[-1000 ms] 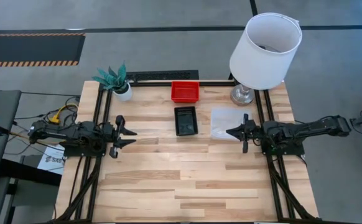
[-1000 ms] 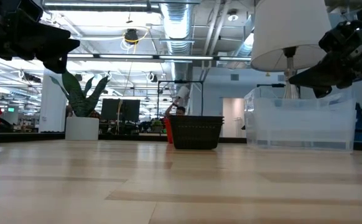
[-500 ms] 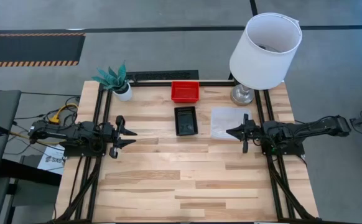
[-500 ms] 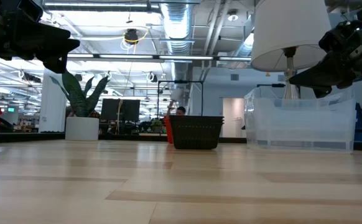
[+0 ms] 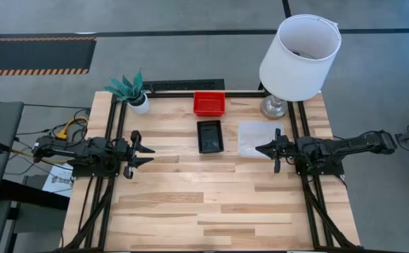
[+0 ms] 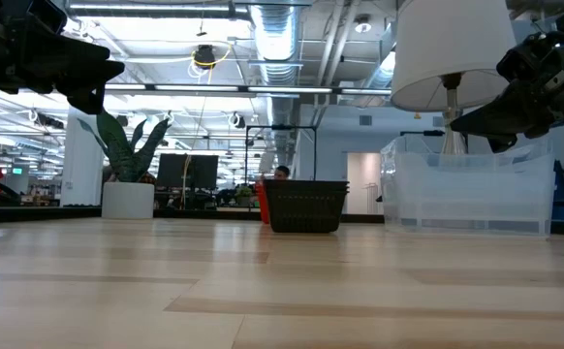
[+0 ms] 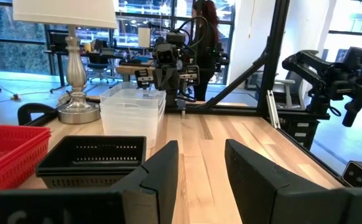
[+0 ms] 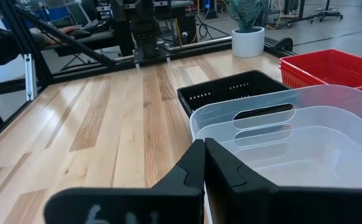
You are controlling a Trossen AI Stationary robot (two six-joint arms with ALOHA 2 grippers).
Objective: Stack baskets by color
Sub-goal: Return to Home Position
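Observation:
Three baskets rest bottom-down on the wooden table (image 5: 190, 204): a red one (image 5: 209, 104) at the far middle, a black one (image 5: 209, 135) in front of it, and a clear one (image 5: 255, 138) to the black one's right. Black (image 7: 94, 162) and clear (image 7: 133, 109) each look like nested stacks. My left gripper (image 5: 147, 154) hovers open at the table's left side, pointing level toward the baskets, its fingers (image 7: 162, 177) empty. My right gripper (image 5: 259, 149) is shut, raised just over the clear basket's (image 8: 293, 134) near right rim, touching nothing.
A white-shaded lamp (image 5: 299, 56) stands at the far right corner and a small potted plant (image 5: 131, 90) at the far left. The table's near half is bare wood. A person (image 6: 282, 173) shows in the room beyond.

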